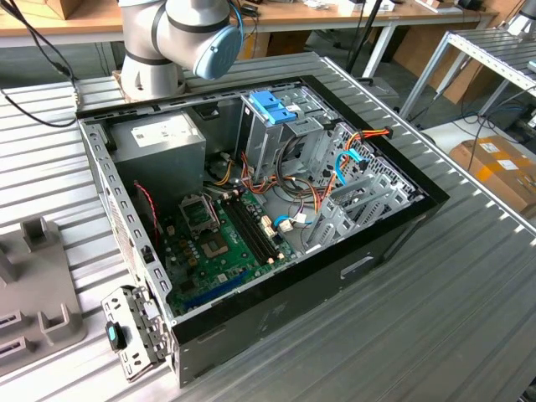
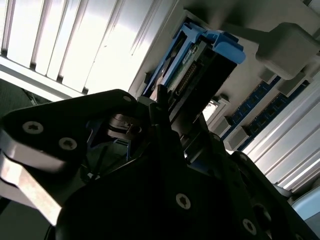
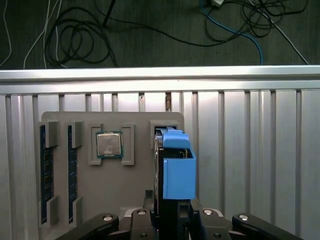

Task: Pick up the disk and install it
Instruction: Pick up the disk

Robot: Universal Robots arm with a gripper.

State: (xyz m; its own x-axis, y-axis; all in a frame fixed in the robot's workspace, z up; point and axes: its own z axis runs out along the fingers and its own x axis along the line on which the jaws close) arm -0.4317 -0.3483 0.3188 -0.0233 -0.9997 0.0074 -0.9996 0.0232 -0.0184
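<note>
Exterior view: bright, even overhead light, soft shadows inside the case (image 1: 360,251), mild sheen on the ribbed counter (image 1: 435,318). Second wrist view: pincer (image 2: 162,107) backlit, near black, slats behind blown out. First wrist view: evenly lit, floor (image 3: 150,35) dim.

No writing could be read from where I stood. The white sticker (image 1: 165,128) on the grey power-supply box (image 1: 155,163) inside the open computer case (image 1: 335,285) carried print too small to make out.
</note>
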